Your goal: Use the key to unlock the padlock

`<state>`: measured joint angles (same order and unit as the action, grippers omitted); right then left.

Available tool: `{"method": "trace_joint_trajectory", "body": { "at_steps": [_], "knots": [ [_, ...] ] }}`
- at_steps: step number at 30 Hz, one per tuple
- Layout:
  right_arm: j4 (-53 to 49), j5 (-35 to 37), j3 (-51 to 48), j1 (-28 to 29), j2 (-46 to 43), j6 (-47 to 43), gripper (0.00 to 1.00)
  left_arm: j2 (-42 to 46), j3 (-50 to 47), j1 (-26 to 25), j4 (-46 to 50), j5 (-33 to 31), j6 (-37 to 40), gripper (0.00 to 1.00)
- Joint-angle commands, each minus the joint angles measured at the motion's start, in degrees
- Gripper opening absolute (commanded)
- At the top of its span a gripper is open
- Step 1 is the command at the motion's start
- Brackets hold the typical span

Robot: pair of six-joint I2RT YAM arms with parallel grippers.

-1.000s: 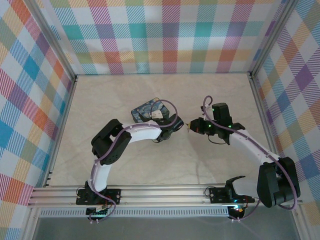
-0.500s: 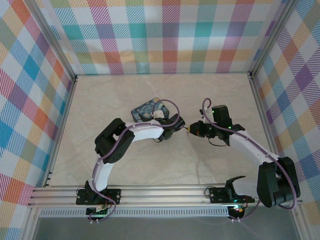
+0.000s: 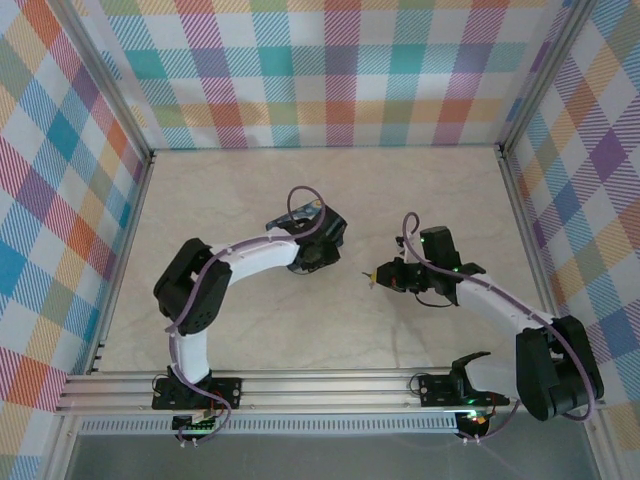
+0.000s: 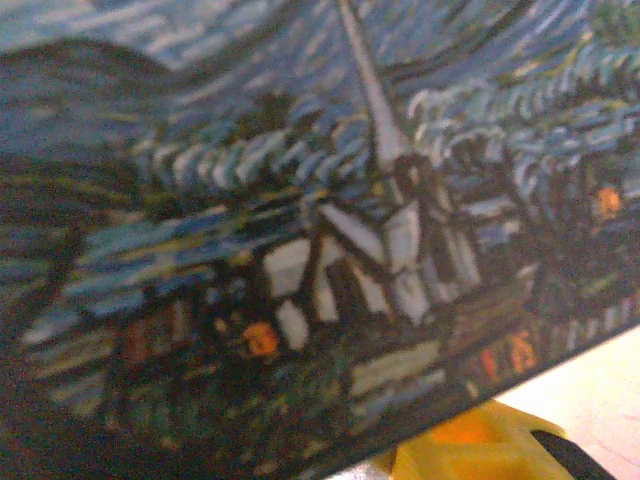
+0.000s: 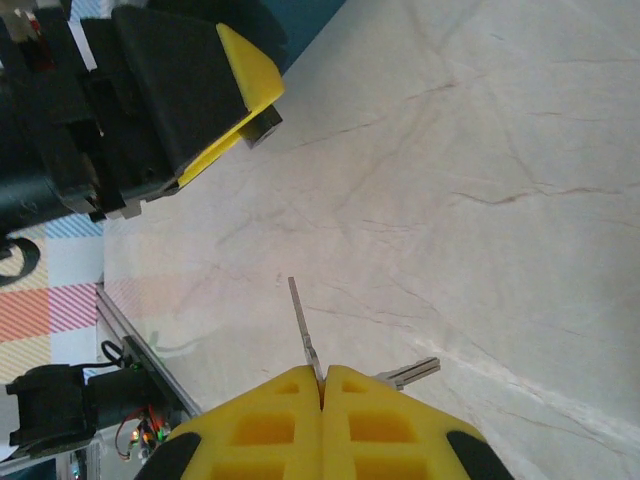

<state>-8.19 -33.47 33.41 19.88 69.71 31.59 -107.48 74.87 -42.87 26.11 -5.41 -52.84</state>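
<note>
Starry-night painted box (image 4: pixel 300 200) sits close under the left gripper (image 3: pixel 313 243), one yellow fingertip (image 4: pixel 470 445) at its edge; whether those jaws grip it, or what the box holds, I cannot tell. Pale marbled table (image 3: pixel 250 320), plaid walls (image 3: pixel 330 70) all round. The right gripper (image 5: pixel 322 385) is pinched closed on the thin silvery key (image 5: pixel 302 325), blade poking out above the table, apart from the left gripper.

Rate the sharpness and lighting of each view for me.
Left wrist: the painted box is so close that it is soft and out of focus. Right wrist: sharp, the key pinched in the jaws of the right gripper and the table veins crisp. Top external: even light, faint shadows, no glare.
</note>
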Motion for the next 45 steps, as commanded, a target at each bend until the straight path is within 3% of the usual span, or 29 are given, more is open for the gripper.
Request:
{"method": "trace_joint_trajectory", "body": {
  "at_steps": [1,7,10,17,25,45],
  "knots": [
    [4.7,-0.3,-0.2,2.7,-1.8,3.4,0.0,6.3,-1.1,2.2,-1.3,10.9,0.2,0.11],
    [13.0,3.7,1.4,9.3,-1.4,6.8,0.0,12.9,-6.4,8.2,-7.2,23.3,-6.8,0.1],
    [15.9,5.7,2.4,11.1,-0.6,7.3,0.0,15.4,-8.0,9.4,-8.2,25.7,-8.4,0.09],
    [24.1,7.9,2.1,12.7,0.8,9.4,0.0,21.5,-13.6,10.8,-13.1,27.6,-14.2,0.09],
    [24.7,10.8,5.2,15.8,3.8,9.4,0.0,26.5,-20.1,11.9,-18.7,27.0,-22.7,0.08],
    [26.9,15.2,7.7,19.8,9.7,8.3,0.0,29.5,-24.4,12.9,-21.4,27.3,-26.3,0.04]
  ]
}}
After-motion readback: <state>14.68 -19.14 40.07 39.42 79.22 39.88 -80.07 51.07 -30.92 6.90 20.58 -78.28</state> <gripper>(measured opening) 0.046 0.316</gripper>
